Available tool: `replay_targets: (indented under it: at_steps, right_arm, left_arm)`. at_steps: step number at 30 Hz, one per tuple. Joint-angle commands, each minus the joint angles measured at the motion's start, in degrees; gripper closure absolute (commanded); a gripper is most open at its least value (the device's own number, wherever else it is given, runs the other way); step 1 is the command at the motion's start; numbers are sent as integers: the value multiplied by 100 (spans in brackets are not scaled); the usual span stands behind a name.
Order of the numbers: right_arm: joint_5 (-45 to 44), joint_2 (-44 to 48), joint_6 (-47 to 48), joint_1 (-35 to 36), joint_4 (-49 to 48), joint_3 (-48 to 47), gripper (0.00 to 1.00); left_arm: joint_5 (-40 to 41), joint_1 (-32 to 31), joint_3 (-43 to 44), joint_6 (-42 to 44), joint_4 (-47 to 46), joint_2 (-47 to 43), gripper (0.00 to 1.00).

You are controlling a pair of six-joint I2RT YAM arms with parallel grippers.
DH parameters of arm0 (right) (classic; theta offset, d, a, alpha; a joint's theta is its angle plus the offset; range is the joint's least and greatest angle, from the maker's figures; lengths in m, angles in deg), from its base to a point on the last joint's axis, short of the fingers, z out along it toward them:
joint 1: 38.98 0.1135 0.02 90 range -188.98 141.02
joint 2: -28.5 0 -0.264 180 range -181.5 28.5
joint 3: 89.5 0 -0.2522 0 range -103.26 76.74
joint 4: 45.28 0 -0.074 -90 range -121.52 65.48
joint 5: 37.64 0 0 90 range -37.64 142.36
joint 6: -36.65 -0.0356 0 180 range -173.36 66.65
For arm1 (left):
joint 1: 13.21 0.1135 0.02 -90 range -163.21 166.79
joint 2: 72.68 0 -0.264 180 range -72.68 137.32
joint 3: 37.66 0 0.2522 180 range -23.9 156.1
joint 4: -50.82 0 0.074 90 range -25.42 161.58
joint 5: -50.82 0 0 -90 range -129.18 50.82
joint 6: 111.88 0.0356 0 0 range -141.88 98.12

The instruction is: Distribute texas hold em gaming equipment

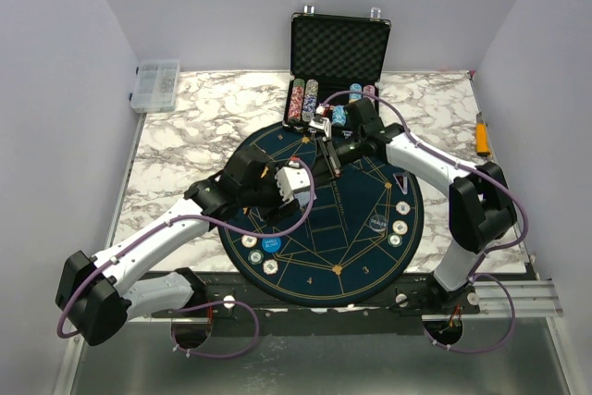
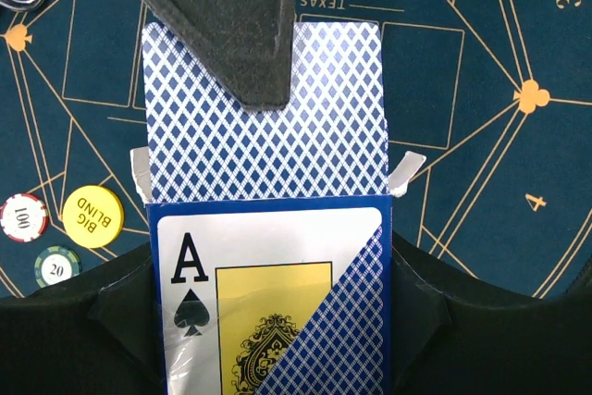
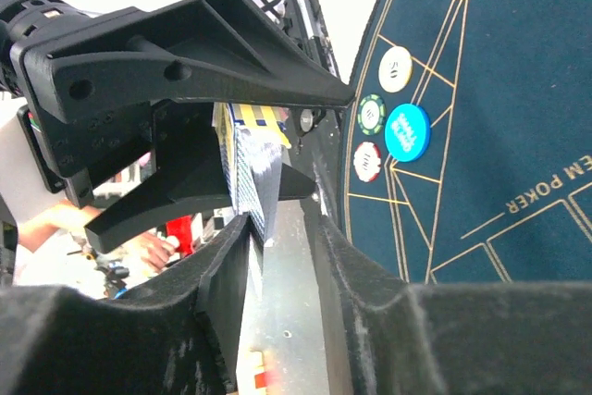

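**Card box held open over the mat**

The left jaws grasp a blue-and-white cardboard card box printed with an ace of spades (image 2: 277, 321) by its 2 long sides. They hold it over the big round dark-blue mat (image 1: 356, 270) that lies on the marble counter (image 1: 185, 141). The box's flap end is open, and its lid flap with a blue diamond pattern stands out from it.

1 black finger (image 2: 222, 25) of the right arm lies across the lid flap. In the right wrist view the right jaws flank the flap's edge, but I cannot tell whether they pinch it or stand just off it.

In the left wrist view, 3 discs lie close together on the mat: a yellow "BIG BLIND" disc (image 2: 92, 216), a red-and-white 100 chip (image 2: 23, 217) and a green 20 chip (image 2: 57, 266). In the right wrist view, a blue round disc (image 3: 407, 132) lies beside 3 more chips. An open black case (image 1: 340, 43) with stacked chips (image 1: 303, 99) stands at the mat's far edge.
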Motion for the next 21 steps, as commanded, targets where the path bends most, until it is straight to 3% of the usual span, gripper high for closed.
replay_targets:
  at_steps: [1, 3, 6, 10, 13, 17, 21]
  right_arm:
    - [11, 95, 156, -72, 95, -76, 56]
    - [132, 139, 71, 2, -65, -55, 45]
    - [148, 151, 2, 138, -142, -62, 44]
    - [-20, 95, 108, 140, 68, -85, 68]
    - [-117, 95, 320, 113, 427, -127, 72]
    - [-124, 101, 505, 3, 707, -167, 85]
    - [-71, 116, 525, -138, 801, -177, 91]
  left_arm:
    - [-229, 53, 261, -40, -102, -27, 100]
    - [-251, 53, 310, -69, -114, 8, 100]
    - [-238, 53, 396, -108, -111, 61, 100]
    - [-204, 67, 393, -144, -118, 26, 100]
    - [-203, 126, 302, -154, -111, -56, 100]
    - [-212, 199, 212, -127, -98, -187, 100]
    - [-209, 275, 168, -109, -79, -226, 100]
